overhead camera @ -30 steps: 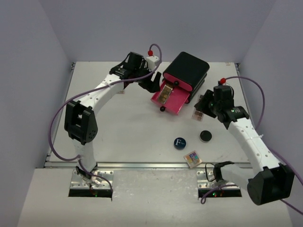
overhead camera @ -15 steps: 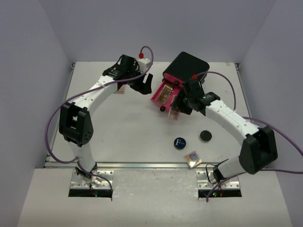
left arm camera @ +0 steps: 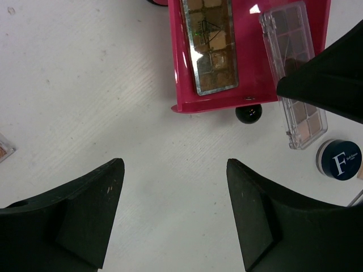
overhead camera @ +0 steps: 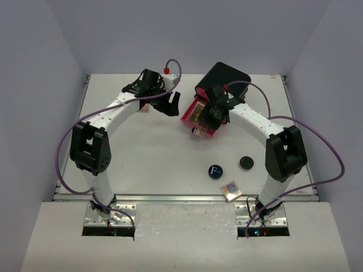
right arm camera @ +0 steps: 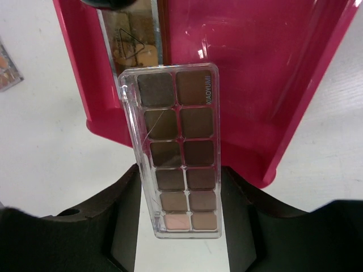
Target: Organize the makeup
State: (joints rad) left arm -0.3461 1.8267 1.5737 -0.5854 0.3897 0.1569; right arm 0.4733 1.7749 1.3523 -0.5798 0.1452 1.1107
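Clear plastic palette (right arm camera: 180, 153) of 12 brown-to-pink pans, pinched between right fingers (right arm camera: 122, 215); left fingers (left arm camera: 85, 204) spread, empty.

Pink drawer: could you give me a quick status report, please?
Right gripper shut on brown palette, partly over open pink drawer. Left gripper open, empty. Second palette inside drawer, space beside it.

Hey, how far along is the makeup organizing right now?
Done: one brown palette lies in the open pink drawer. In hand: the right gripper holds a second palette over the drawer's front. Remaining: blue compact, black compact and multicoloured palette on the table.
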